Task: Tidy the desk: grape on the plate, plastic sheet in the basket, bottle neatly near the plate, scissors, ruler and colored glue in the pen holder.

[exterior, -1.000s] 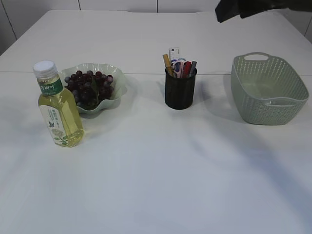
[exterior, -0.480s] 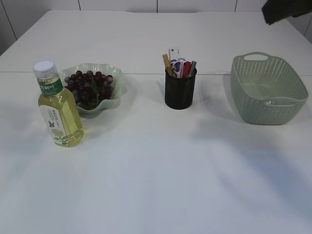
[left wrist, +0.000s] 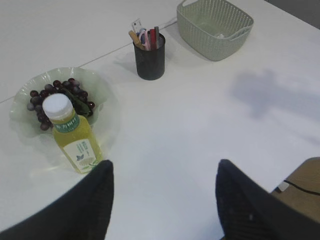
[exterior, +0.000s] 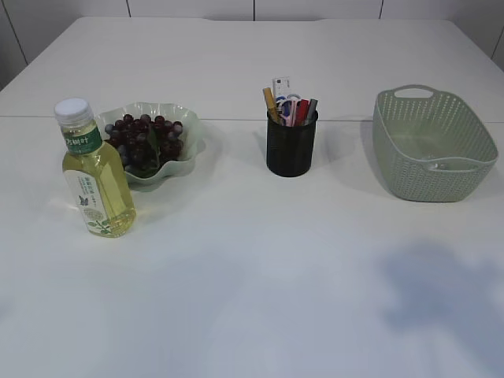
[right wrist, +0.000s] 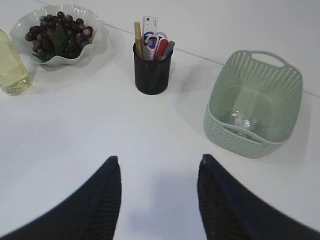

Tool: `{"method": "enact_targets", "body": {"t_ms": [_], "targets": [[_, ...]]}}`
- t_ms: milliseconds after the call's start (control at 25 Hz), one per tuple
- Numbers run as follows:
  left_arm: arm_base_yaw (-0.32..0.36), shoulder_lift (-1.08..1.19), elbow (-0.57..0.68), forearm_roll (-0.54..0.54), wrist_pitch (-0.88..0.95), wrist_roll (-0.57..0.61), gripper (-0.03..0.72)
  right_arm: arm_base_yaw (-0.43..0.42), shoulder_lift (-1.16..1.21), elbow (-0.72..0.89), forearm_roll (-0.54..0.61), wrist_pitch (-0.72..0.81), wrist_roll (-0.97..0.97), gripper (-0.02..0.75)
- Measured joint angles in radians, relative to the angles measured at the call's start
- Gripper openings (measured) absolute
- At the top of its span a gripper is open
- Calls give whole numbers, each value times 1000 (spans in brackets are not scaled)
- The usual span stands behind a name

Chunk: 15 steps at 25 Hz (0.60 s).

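Dark grapes (exterior: 144,140) lie in the wavy pale green plate (exterior: 189,150). A yellow-green bottle (exterior: 95,175) with a white cap stands upright just in front of the plate's left side. The black mesh pen holder (exterior: 290,146) holds the scissors (right wrist: 154,41), the ruler (right wrist: 149,23) and glue sticks (right wrist: 161,49). A crumpled clear plastic sheet (right wrist: 244,120) lies inside the green basket (exterior: 465,169). My left gripper (left wrist: 162,165) is open high above the table, empty. My right gripper (right wrist: 158,159) is open too, empty, above bare table. Neither arm shows in the exterior view.
The white table (exterior: 260,276) carries a seam line running across behind the plate and the basket. An arm shadow (exterior: 441,283) falls on the front right. A wooden surface with a cable (left wrist: 300,185) shows past the table edge in the left wrist view.
The dark right arm at the top right of the exterior view has withdrawn out of frame. The objects have stayed in place.
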Motion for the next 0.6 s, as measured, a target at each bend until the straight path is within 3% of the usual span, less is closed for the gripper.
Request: {"method": "enact_targets", "body": {"t_ms": [200,400,600], "targets": [[0,-300,292,-20,-24,8,468,0,-244,132,-23,6,0,399],[0,-592,528,-29,-28,8,468,0,-471,208,-17,106,1,399],[0,-723,607,-19,-13,8,468,0,-678,253,-1,170,1,399]]}}
